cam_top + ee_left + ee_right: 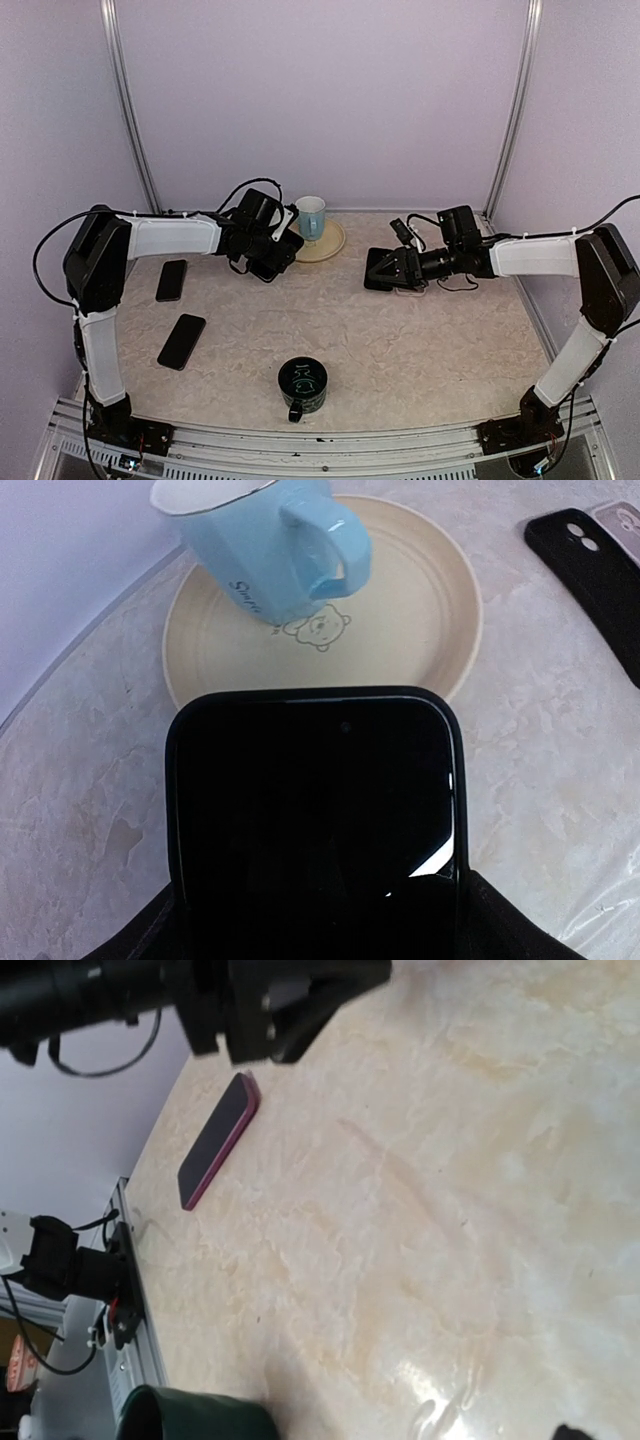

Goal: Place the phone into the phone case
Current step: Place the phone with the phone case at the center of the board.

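Phone point(315, 820) clamped by its near end in left tool point(272, 258), dark screen up, far end over edge of cream plate point(440, 630). On plate: blue mug point(270, 550), upright, dark cursive on its side starting "Sim", rest unreadable; small bear outline printed just below it. Right of plate, flat on bench point(420, 350): black case point(585, 580) with two lens holes, lilac item point(625, 520) beside it, cut off by frame edge. At centre-right, right tool point(385, 270) spread open, low over bench. At left, lying flat and apart: far-left phone point(171, 280), near-left phone point(181, 341). Near centre: green mug point(302, 385).
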`<action>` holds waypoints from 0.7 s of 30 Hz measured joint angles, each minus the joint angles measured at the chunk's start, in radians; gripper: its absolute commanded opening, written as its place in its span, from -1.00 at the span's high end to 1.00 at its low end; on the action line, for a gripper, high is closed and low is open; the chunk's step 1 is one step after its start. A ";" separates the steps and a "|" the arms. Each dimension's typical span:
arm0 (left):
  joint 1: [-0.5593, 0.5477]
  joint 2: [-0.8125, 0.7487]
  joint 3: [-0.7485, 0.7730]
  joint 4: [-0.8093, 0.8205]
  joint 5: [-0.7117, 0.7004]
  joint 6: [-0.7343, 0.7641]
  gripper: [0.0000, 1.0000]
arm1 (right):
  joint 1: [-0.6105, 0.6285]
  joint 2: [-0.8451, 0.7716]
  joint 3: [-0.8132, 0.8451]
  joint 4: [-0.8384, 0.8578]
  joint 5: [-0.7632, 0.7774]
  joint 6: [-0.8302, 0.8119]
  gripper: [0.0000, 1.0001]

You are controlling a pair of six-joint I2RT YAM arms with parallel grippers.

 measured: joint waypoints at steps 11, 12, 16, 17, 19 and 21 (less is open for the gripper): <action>0.146 0.040 0.063 -0.015 0.009 -0.163 -0.13 | -0.002 0.000 -0.002 -0.001 0.010 -0.001 -0.99; 0.157 0.046 0.068 -0.015 0.009 -0.174 -0.12 | -0.002 0.000 -0.002 -0.001 0.011 -0.001 -0.99; 0.185 0.079 0.085 -0.013 0.013 -0.206 -0.12 | -0.002 0.000 -0.002 -0.002 0.016 -0.002 -0.99; 0.191 0.090 0.091 -0.013 0.014 -0.211 -0.13 | -0.002 0.000 -0.002 -0.002 0.017 -0.002 -0.99; 0.200 0.116 0.108 -0.016 0.013 -0.221 -0.13 | -0.002 0.000 -0.002 -0.002 0.019 -0.004 -0.99; 0.209 0.150 0.139 -0.024 0.013 -0.226 -0.14 | -0.002 0.000 -0.002 -0.005 0.022 -0.005 -0.99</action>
